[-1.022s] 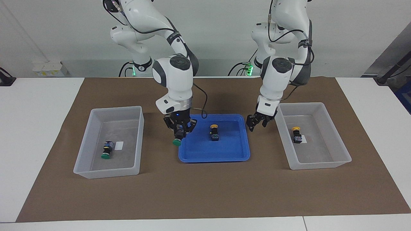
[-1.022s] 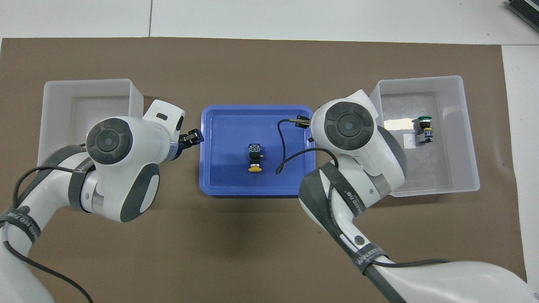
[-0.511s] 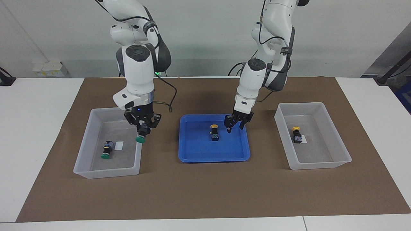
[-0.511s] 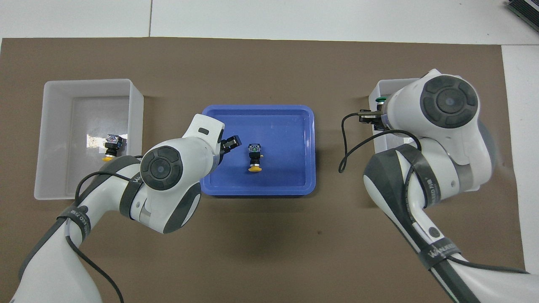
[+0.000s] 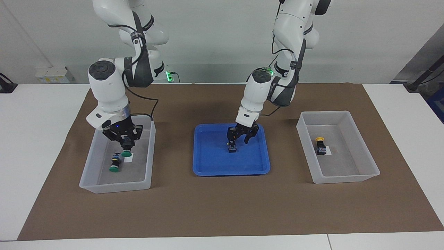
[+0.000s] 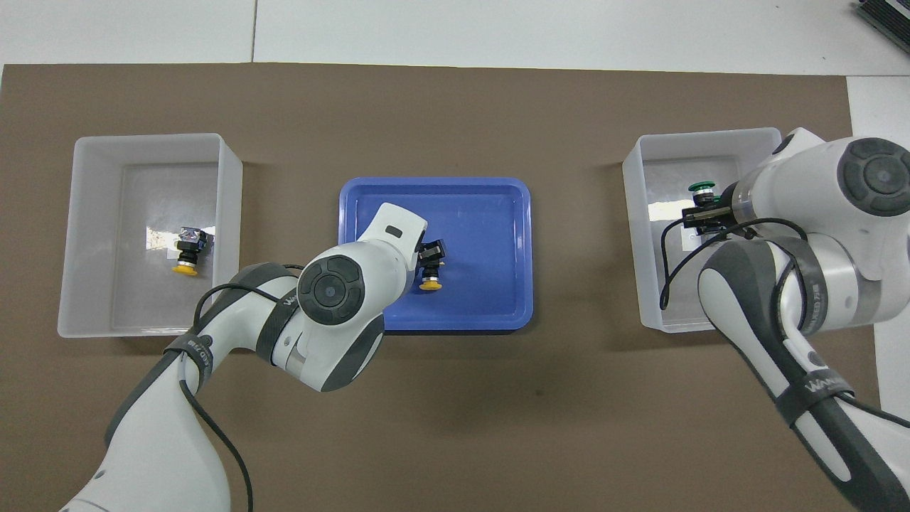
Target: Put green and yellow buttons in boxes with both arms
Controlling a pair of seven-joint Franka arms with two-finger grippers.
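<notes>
- Since the sorting goes by colour, each translucent bin takes one colour: the bin at the right arm's end (image 5: pixel 91 163) already has a green-capped push-button (image 5: pixel 114 164) lying on its floor beside a small white label (image 5: pixel 129 159), and the bin at the left arm's end (image 5: pixel 360 152) has a yellow-capped push-button (image 5: pixel 320 145) lying by its own label.
- Right hand (image 5: pixel 127 150): closed on the black body of a second green push-button (image 5: pixel 126 153), cap sticking out sideways. It is still high over the green bin, over the label, just beside the button already there; I judge it is about to let go.
- Left hand (image 5: pixel 239 138): fingers spread, down inside the shallow blue tray (image 5: pixel 208 166) at the middle of the desk, straddling the last yellow push-button (image 6: pixel 429 277). That button's yellow cap shows in the overhead view, its black body under the fingers. Whether the fingers touch it yet I cannot tell; nothing is lifted.
- Judged from this, one release and one pick-and-carry remain.
</notes>
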